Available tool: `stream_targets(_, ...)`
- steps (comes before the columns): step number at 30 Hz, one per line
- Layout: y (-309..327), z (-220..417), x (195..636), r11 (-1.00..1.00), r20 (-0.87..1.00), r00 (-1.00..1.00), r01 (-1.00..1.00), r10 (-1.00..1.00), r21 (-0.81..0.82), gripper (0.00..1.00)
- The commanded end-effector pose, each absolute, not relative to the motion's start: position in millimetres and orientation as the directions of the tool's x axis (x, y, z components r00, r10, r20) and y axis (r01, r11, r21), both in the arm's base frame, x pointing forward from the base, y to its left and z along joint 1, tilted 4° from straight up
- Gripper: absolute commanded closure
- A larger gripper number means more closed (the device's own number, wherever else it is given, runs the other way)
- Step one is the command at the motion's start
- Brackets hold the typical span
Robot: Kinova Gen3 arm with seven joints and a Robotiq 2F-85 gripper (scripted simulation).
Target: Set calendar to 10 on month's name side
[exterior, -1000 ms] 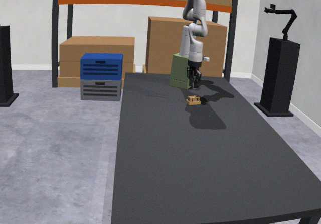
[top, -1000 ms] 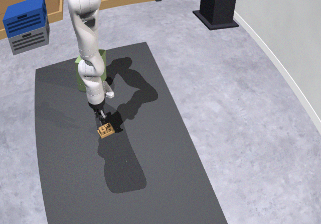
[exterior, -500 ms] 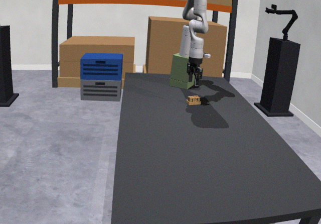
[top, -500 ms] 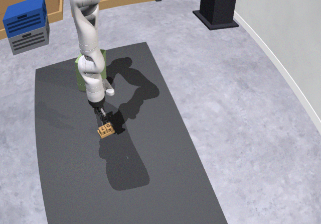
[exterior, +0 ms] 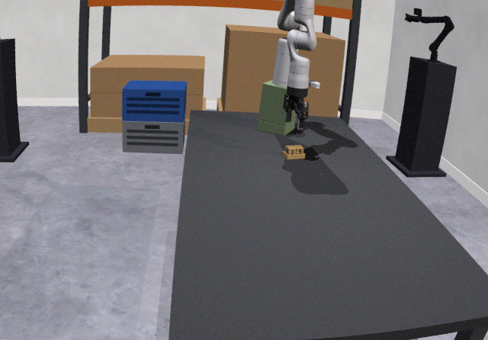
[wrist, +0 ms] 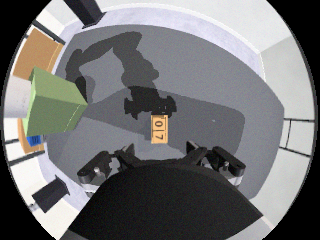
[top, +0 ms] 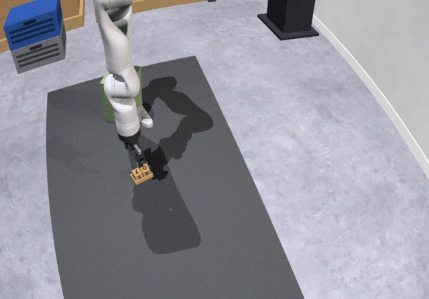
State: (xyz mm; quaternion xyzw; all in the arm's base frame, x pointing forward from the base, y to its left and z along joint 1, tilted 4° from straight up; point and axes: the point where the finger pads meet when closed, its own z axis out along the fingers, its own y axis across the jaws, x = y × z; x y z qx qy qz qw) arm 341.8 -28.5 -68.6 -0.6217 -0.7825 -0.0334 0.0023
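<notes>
Black two-finger claw (exterior: 297,117): spread wide, pinching nothing, hung above the dark grey table (exterior: 275,229), upper centre of the exterior view. Small tan wooden calendar tray (exterior: 293,155): sat flat on that table, just below the claw and apart from it. Two tan number cubes (exterior: 295,150): side by side in the tray, near faces reading 1 and 5. Green box-shaped arm pedestal (exterior: 270,110): behind the claw.
</notes>
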Motion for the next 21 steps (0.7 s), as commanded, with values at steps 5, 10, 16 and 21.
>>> stream_targets(5, -28.2, -64.1, 339.5, 0.217, 0.047, -0.219, 0.975, 0.975, 0.045, 0.00)
stream_targets(10, -28.8, -50.8, 338.4, 0.217, 0.048, -0.219, 0.975, 0.975, 0.044, 0.00)
stream_targets(16, -30.0, -25.5, 338.1, 0.216, 0.048, -0.218, 0.975, 0.975, 0.045, 0.00)
stream_targets(21, -30.8, -9.9, 338.4, 0.216, 0.048, -0.218, 0.975, 0.975, 0.047, 0.00)
